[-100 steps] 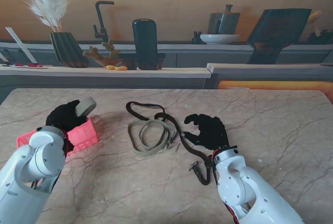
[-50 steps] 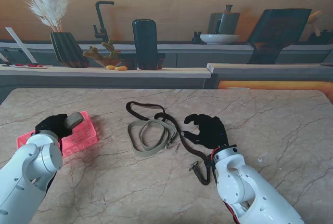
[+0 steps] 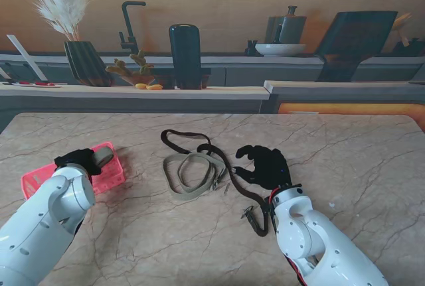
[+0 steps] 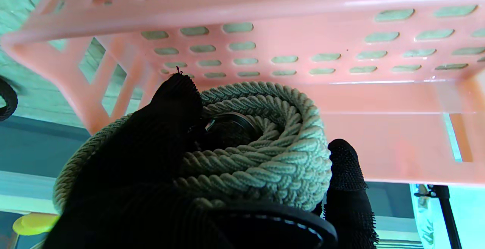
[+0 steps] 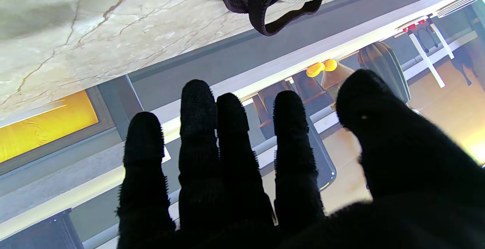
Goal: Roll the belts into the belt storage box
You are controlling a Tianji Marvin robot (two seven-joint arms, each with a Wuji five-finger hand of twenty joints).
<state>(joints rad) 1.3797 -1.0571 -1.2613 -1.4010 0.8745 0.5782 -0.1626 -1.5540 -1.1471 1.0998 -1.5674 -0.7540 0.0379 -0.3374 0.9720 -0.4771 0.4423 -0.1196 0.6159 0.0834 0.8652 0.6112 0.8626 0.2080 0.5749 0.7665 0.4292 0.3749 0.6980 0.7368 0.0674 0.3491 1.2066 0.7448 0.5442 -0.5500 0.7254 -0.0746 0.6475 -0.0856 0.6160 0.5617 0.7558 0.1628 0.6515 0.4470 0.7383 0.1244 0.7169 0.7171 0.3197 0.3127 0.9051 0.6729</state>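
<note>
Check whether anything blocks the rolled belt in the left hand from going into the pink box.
Nothing visible does. The left hand holds the rolled belt right at the pink box, and the wrist view shows the compartment in front of the roll with nothing in it. The loose belts lie off to the right on the table.

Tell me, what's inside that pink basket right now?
The left hand holds a rolled braided belt over the pink basket. The perforated floor that shows is bare; the arm hides the rest.
</note>
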